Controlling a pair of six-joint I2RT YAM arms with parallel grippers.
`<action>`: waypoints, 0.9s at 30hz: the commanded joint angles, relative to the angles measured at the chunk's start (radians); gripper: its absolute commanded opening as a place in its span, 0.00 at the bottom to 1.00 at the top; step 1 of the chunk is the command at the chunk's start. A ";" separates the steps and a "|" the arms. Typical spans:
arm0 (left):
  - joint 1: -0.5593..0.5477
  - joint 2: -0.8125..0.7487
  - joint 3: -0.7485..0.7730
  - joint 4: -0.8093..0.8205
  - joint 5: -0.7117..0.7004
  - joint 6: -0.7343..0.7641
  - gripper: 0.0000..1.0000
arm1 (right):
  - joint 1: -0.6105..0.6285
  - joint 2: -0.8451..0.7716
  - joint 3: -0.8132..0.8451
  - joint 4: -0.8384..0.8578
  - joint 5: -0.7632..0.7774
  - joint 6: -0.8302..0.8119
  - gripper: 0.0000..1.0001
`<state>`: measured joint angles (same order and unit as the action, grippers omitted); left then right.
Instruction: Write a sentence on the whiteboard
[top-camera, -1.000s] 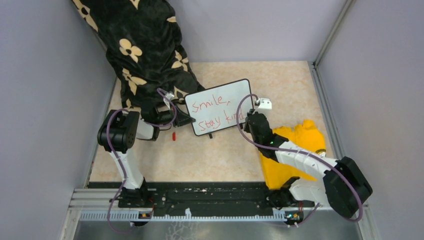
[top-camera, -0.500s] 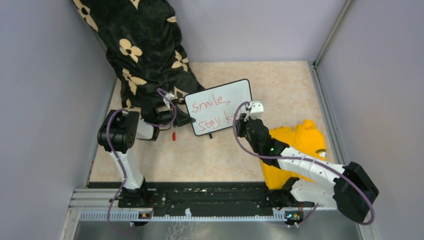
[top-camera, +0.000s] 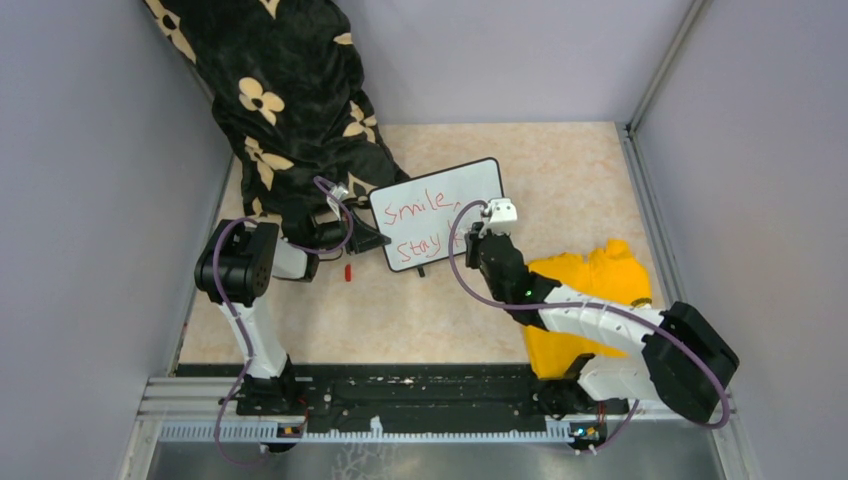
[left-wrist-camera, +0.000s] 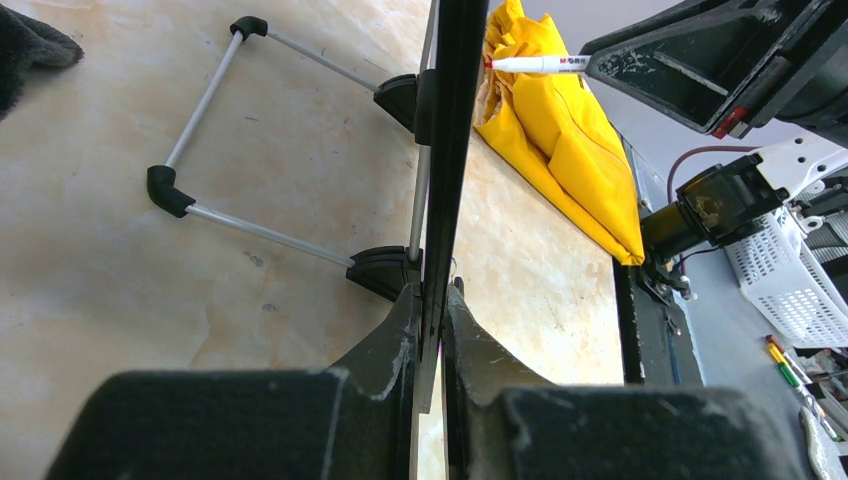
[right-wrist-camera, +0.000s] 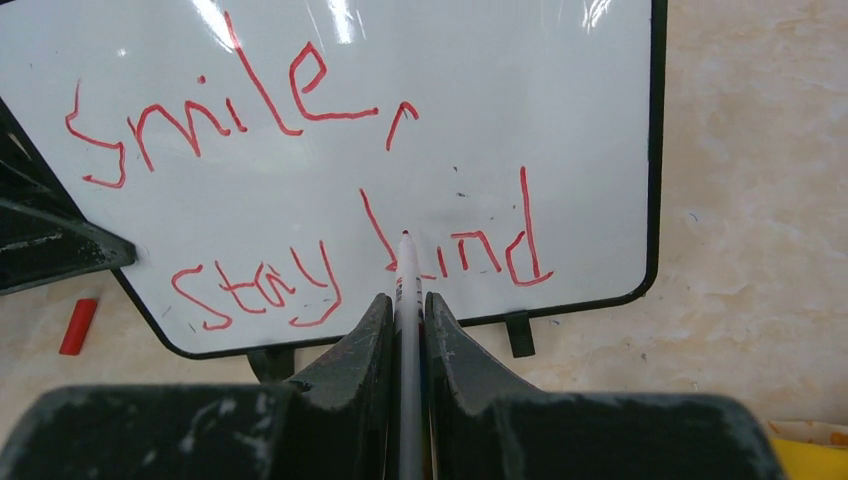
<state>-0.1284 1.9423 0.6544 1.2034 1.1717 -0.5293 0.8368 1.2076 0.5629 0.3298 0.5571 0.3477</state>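
Observation:
The whiteboard (top-camera: 440, 195) stands tilted on its black feet at mid-table. It also shows in the right wrist view (right-wrist-camera: 560, 110) and edge-on in the left wrist view (left-wrist-camera: 456, 150). The sentence (right-wrist-camera: 262, 88) reads "Smile, Stay kind" in red. My left gripper (top-camera: 374, 238) (left-wrist-camera: 435, 296) is shut on the board's left edge. My right gripper (top-camera: 476, 238) (right-wrist-camera: 406, 300) is shut on a white marker (right-wrist-camera: 406, 275), whose tip sits at the "k" of "kind". The marker also shows in the left wrist view (left-wrist-camera: 535, 64). In the top view my right arm hides "kind".
A red marker cap (top-camera: 348, 271) (right-wrist-camera: 78, 326) lies on the table by the board's lower left corner. A yellow cloth (top-camera: 600, 275) (left-wrist-camera: 560, 130) lies to the right under my right arm. A black flowered cloth (top-camera: 290, 100) hangs at the back left. Walls close in on three sides.
My right gripper has moved left along the board's lower line with the marker, from the right end of "kind" to its "k". The left gripper and the board have not moved.

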 joint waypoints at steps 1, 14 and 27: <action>0.000 0.030 -0.005 -0.097 -0.026 0.015 0.00 | -0.002 0.010 0.065 0.077 0.038 -0.009 0.00; 0.000 0.029 -0.004 -0.101 -0.027 0.020 0.00 | -0.041 0.025 0.068 0.080 0.011 0.010 0.00; 0.000 0.030 -0.003 -0.106 -0.026 0.022 0.00 | -0.045 0.049 0.069 0.089 -0.010 0.023 0.00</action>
<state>-0.1284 1.9423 0.6544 1.1969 1.1717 -0.5259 0.7956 1.2438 0.5854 0.3622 0.5556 0.3565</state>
